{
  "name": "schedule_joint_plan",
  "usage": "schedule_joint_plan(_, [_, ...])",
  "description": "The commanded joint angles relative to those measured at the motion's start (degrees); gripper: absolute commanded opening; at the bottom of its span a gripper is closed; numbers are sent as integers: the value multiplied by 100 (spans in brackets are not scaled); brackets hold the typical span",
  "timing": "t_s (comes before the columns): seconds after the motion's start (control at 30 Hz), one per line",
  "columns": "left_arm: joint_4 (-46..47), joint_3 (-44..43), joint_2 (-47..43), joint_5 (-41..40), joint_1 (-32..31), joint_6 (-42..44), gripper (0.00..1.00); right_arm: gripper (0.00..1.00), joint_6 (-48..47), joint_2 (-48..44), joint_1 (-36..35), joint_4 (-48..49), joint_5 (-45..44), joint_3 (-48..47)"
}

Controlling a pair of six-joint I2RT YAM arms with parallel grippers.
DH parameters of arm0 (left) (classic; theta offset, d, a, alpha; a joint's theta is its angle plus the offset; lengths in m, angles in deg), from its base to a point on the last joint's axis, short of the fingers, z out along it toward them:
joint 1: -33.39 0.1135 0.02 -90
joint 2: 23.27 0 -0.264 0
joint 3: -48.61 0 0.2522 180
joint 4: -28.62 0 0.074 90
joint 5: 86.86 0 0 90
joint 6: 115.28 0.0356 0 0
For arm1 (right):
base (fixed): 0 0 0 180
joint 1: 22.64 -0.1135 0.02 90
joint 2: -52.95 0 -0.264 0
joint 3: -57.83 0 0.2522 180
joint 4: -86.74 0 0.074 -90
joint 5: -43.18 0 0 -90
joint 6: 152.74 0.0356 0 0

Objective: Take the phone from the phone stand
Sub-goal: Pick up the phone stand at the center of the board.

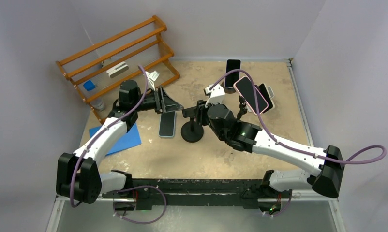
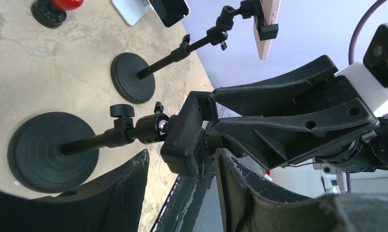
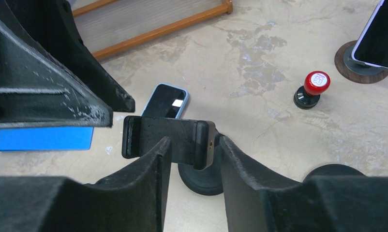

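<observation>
I have the right gripper (image 3: 194, 145) closed on the empty clamp of the phone stand (image 1: 192, 124). The left gripper (image 2: 181, 159) hangs open and empty. The blue-cased phone (image 1: 167, 124) lies flat on the surface (image 1: 221, 157), just beside the stand's base.

Robot lab cell: white partitions (image 1: 231, 24) enclosing tabletop (image 1: 192, 154).

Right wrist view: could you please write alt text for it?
The jaws of the right gripper straddle an empty black phone clamp atop its stand. Beyond, a phone lies flat on the table, a red-topped stamp farther right.
</observation>
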Motion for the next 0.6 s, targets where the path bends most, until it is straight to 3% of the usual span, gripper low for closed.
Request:
schedule_joint_plan(0.0, [312,-1,128,192,-179,73,50,40,139,-90,77,128,60,-19])
schedule_joint_plan(0.3, [378,-18,291,140,-554,139,40,32,171,-109,97,207,138,129])
schedule_joint_plan(0.57, [210,-81,188,30,-564,261,0,27,153,-117,114,187,26,182])
